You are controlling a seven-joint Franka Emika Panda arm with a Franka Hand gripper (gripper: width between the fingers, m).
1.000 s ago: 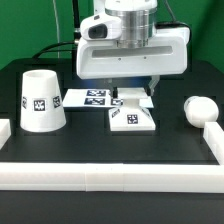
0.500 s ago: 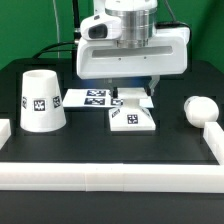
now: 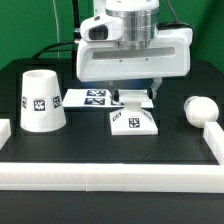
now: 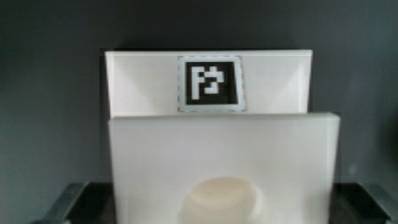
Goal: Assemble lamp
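The robot's white and grey two-finger gripper (image 3: pixel 134 95) hangs low over the middle of the black table (image 3: pixel 100 148). Right under it sits the white flat square plastic base (image 3: pixel 133 121) of the lamp. The base rests on the table, near the middle, with one black-and-white square tag (image 3: pixel 133 122) facing the front. In the wrist view the base (image 4: pixel 214 120) fills most of the picture. It shows a tag (image 4: pixel 210 82) on its far part and a round hole in its near part. The dark fingers (image 4: pixel 75 203) stand on either side of the base, close to its edges. They are squeezing it. The big white plastic shade (image 3: pixel 40 100), shaped like a bucket turned upside down, stands on the table toward the exterior view's left, well apart from the base. It has a square tag on its side. The round white plastic bulb (image 3: pixel 200 108) lies toward the exterior view's right, close to the rail there. The thin flat white marker board (image 3: pixel 92 97) lies behind the base, between it and the shade. Long white rails (image 3: pixel 110 176) run along the front and the sides of the table.
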